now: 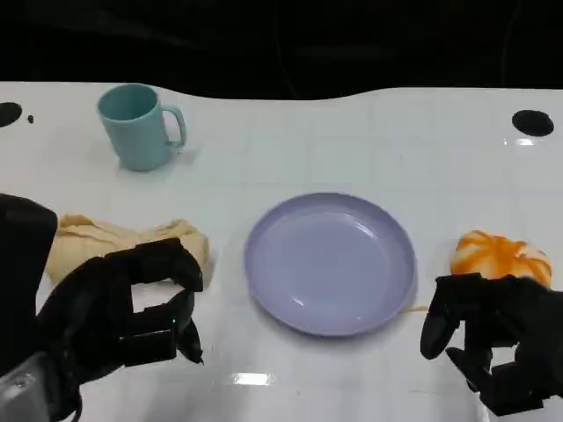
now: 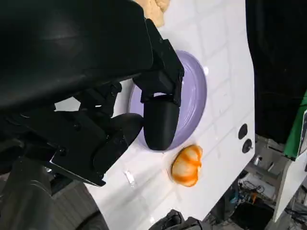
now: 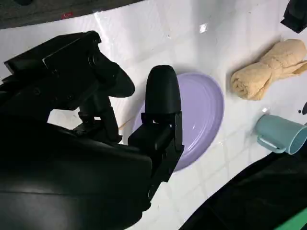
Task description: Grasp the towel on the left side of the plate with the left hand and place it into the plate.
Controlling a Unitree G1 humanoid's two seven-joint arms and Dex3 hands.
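White gridded desk (image 1: 369,132) runs back to a dark background. On it the rolled tan towel (image 1: 132,242) lies just left of the lavender plate (image 1: 330,262), not yet grasped. The left robot hand (image 1: 132,308) hovers near the towel's front edge, fingers curled shut and holding nothing. The right robot hand (image 1: 493,338) sits right of the plate, empty with fingers shut, beside an orange pumpkin-like object (image 1: 501,255). A teal mug (image 1: 136,125) stands behind the towel. Likely risks: pinching only one loose fold so the roll unravels, or dragging cloth across the plate rim and shoving it.
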